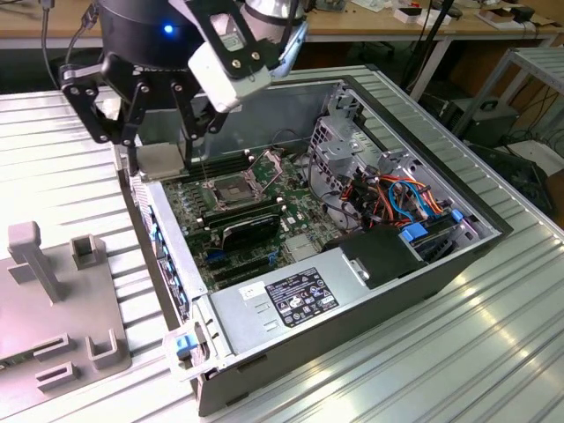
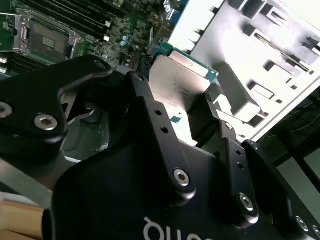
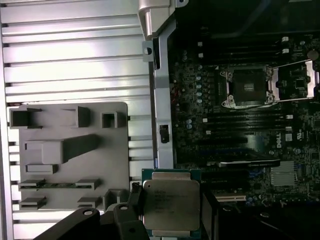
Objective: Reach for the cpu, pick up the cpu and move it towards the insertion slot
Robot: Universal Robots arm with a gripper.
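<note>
My gripper point(image 1: 161, 152) is shut on the cpu point(image 1: 162, 162), a thin silver-beige square chip held by two opposite edges. In the exterior view it hangs over the open computer case's wall on that view's left, above and left of the insertion slot point(image 1: 231, 189). Both wrist views show the cpu point(image 2: 181, 82) point(image 3: 171, 205) between the black fingers point(image 2: 145, 100) point(image 3: 134, 197). The insertion slot point(image 3: 248, 87) point(image 2: 42, 37) lies open on the green motherboard: dark square centre, shiny frame, hinged plate flipped aside. The chip is apart from the slot.
A grey fixture plate point(image 1: 53, 300) point(image 3: 70, 155) with raised blocks lies on the ribbed table beside the case. Inside the case are black memory slots point(image 3: 240, 120), a metal drive cage point(image 1: 352, 145), coloured cables point(image 1: 401, 198) and a labelled power supply point(image 1: 291, 295).
</note>
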